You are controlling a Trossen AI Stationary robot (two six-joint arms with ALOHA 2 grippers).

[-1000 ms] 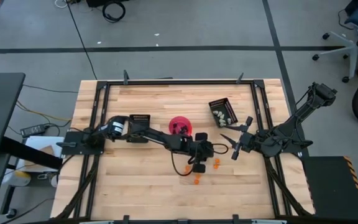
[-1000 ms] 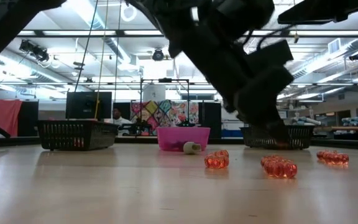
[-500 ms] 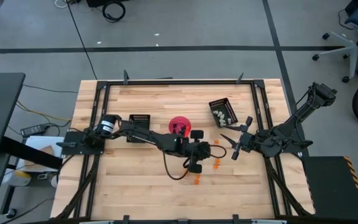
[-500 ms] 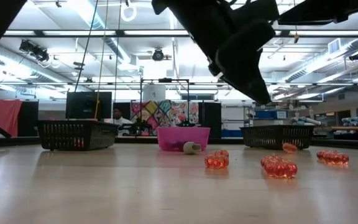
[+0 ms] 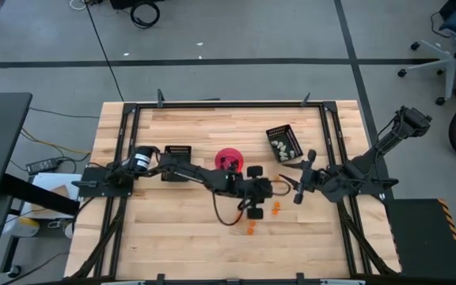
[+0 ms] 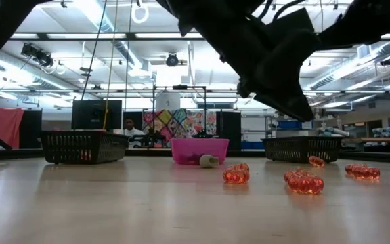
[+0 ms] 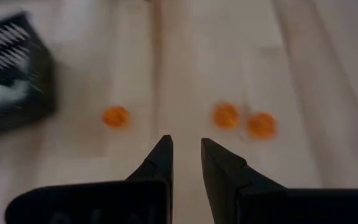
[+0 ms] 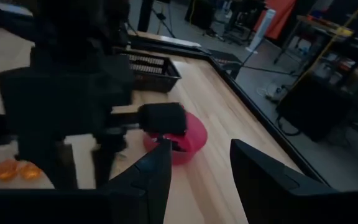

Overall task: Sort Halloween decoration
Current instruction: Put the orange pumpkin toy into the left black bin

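Observation:
The Halloween trinkets lie loose on the wooden table: orange ones (image 5: 275, 208) (image 5: 250, 229) near the middle, and a whitish one (image 6: 209, 160) in front of the pink bowl (image 5: 229, 160). In the left wrist view three orange trinkets (image 7: 115, 116) (image 7: 225, 115) (image 7: 261, 124) lie ahead of my left gripper (image 7: 185, 146). This gripper hovers above the table (image 5: 266, 191), narrowly open and empty. My right gripper (image 8: 197, 162) hangs open just right of it (image 5: 290, 184), facing the left arm and the bowl (image 8: 182, 142). Whitish trinkets fill the right black tray (image 5: 283, 142).
A second black tray (image 5: 178, 152) stands left of the bowl. A black metal frame (image 5: 228, 104) runs round the table's edges. A cable (image 5: 226, 215) loops below the left arm. In the low view, more orange trinkets (image 6: 305, 181) (image 6: 362, 171) sit on the near part of the table.
My left gripper has risen from the table top near the right tray and now hangs well above it. An orange trinket shows on the table where it stood. My right gripper has dipped a little.

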